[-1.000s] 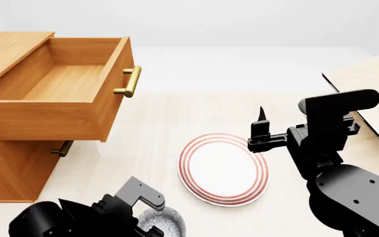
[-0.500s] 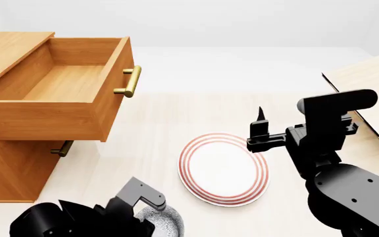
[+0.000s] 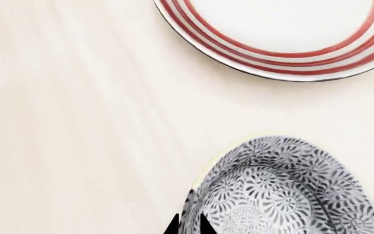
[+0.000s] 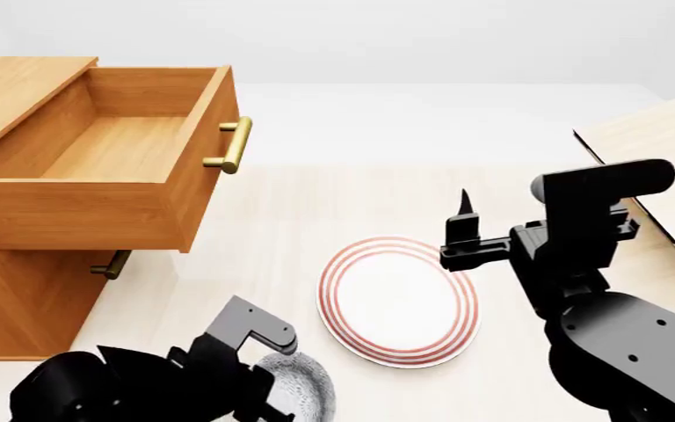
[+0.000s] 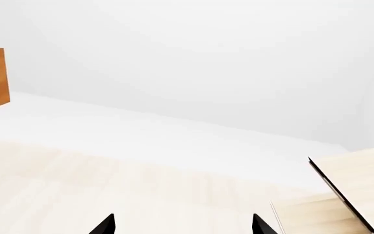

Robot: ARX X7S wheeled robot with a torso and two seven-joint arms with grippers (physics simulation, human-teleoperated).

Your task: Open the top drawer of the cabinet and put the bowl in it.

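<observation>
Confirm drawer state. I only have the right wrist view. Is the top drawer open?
Observer: Yes. Head view shows the top drawer pulled out, with nothing inside.
Operator: Bowl?
Observer: The bowl is under the left arm, close to the plate but not touching it.
Operator: Left pincer on it?
Observer: The left pincer straddles the bowl's rim. I can't tell whether it is clamped.

the bowl (image 4: 296, 387) lies just left of the plate (image 4: 399, 299), before the cabinet's (image 4: 10, 299) pulled-out top drawer (image 4: 103, 167).
</observation>
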